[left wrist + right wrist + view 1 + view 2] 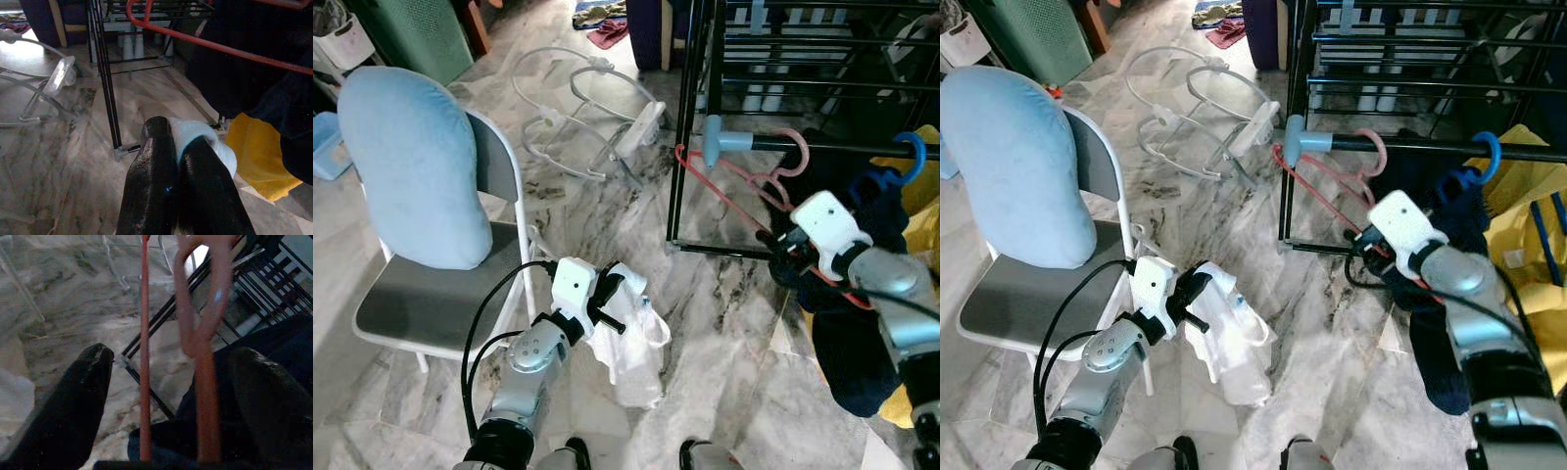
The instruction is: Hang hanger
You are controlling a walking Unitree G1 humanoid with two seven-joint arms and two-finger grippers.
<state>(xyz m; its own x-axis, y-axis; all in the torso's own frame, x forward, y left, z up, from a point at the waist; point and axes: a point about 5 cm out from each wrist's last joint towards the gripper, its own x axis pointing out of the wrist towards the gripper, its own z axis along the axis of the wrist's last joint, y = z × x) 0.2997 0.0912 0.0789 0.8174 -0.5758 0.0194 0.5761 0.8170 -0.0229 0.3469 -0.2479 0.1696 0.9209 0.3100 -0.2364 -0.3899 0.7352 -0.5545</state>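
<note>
White cloth [628,338] hung clenched in the left tool [605,299], low over the marble floor [724,323]. Further off, the right tool [166,396] stood released around the red hanger [734,181] — its hook [793,152] already over the rack's rail [842,149], so hanging looked nearly done. Next, probably, a clean withdrawal. A chair [431,304] bore a blue cushion [416,166].

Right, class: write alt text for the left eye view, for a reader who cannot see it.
The right gripper reaches a red hanger hooked on a black drying rack, dark clothing beside it. The left gripper holds a white cloth over marble floor, near a chair with a blue cushion.
</note>
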